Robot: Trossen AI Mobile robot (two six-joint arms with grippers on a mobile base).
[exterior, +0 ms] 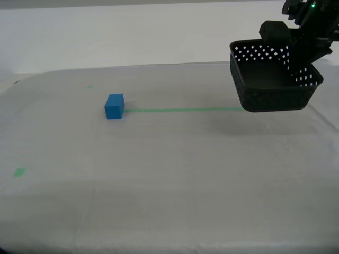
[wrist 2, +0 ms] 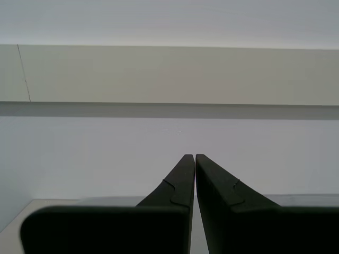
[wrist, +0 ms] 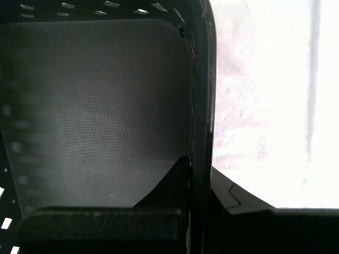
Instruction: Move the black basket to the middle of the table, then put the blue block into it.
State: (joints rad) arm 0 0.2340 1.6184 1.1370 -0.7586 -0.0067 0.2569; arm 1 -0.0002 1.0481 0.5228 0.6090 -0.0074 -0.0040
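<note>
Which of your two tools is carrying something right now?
My first tool: it clamps the black basket's wall, holding it above the table. My second tool is shut on nothing, facing a wall.

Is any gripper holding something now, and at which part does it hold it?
My first gripper holds the black basket by one side wall, one finger inside and one outside, lifted above the table. My second gripper is shut and holds nothing.

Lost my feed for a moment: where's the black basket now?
The black basket hangs above the table at the exterior view's right, wall clamped in my first gripper, well right of the blue block.
</note>
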